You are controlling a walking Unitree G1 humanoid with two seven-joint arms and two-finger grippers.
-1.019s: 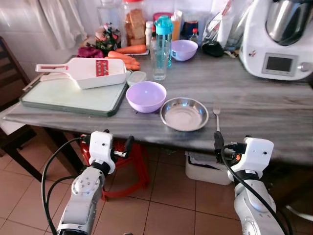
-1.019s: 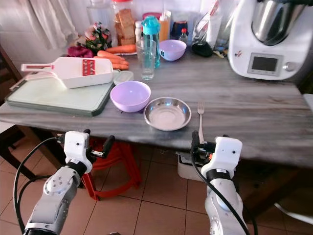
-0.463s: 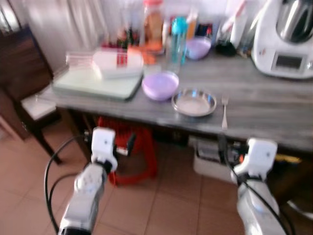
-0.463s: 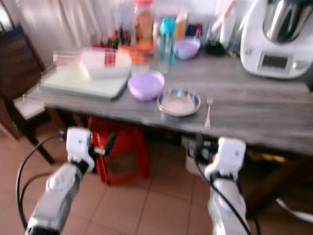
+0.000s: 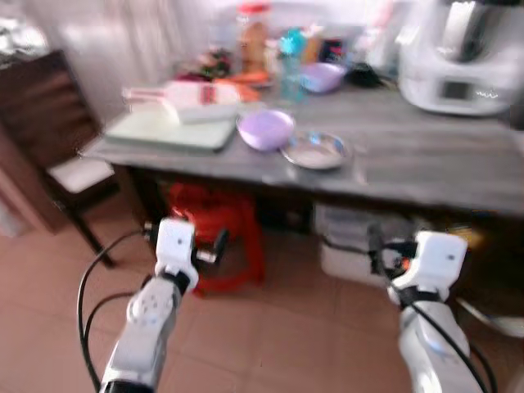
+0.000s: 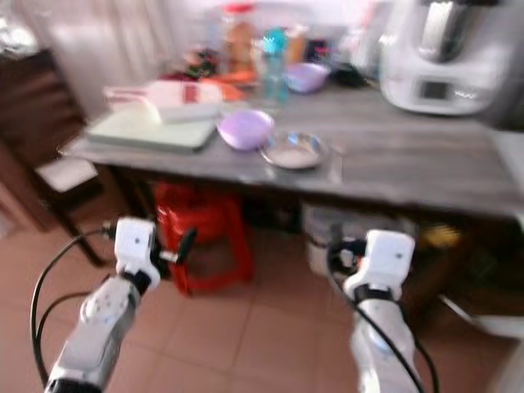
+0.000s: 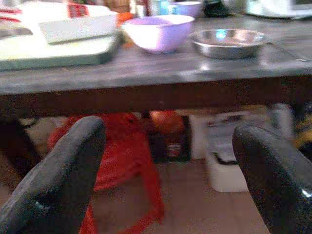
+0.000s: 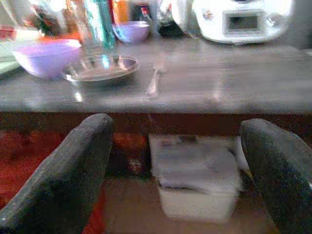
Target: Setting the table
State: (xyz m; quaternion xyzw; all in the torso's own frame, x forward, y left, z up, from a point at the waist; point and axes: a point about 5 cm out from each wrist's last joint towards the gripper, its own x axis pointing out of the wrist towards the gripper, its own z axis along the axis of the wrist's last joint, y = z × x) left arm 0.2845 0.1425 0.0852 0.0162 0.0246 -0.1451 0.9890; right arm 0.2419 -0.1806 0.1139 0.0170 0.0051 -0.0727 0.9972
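Observation:
On the grey table (image 5: 426, 160) a purple bowl (image 5: 265, 129) stands next to a shallow steel plate (image 5: 315, 151). A fork (image 8: 155, 80) lies just right of the plate. Both grippers are held slightly higher than the table's front edge, over the tiled floor and some way back from it. My left gripper (image 7: 168, 131) is open with nothing between its black fingers (image 7: 63, 175), and it faces the bowl and plate. My right gripper (image 8: 175, 124) is also open and empty, facing the fork and plate. The eye views are blurred.
A pale green cutting board (image 5: 168, 131) with a white slicer (image 5: 184, 94) lies at the table's left. Behind are a teal bottle (image 5: 289, 57), a second purple bowl (image 5: 322, 76) and a white kitchen machine (image 5: 450, 57). Under the table stand a red stool (image 5: 214, 237) and a white box (image 8: 195, 180). A dark chair (image 5: 57, 123) is at left.
The camera has pulled back from the table, so the table looks farther and more floor shows. Both grippers stay open and low. Nothing on the table has moved.

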